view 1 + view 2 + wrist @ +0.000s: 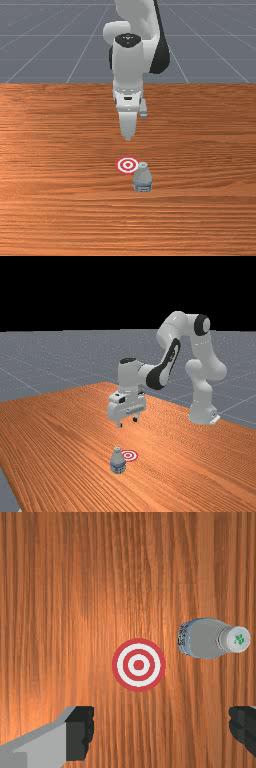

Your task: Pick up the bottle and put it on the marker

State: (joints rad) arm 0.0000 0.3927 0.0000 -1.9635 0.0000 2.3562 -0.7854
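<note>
On the orange-brown wooden tabletop (50,150), the grey bottle with blue label (142,181) stands beside the round red-and-white marker (139,665), and the spread, empty fingers (80,732) may topple this bottle if they descend off-centre.

Broad orange-brown bench (55,587): wood, streaked grain, soft sheen. Rounded grey bottle (204,639) with white cap (234,639): smooth, plastic-looking. Round red-and-white ringed marker (139,665): matt. Jointed white-and-grey arm (202,348): smooth.
</note>
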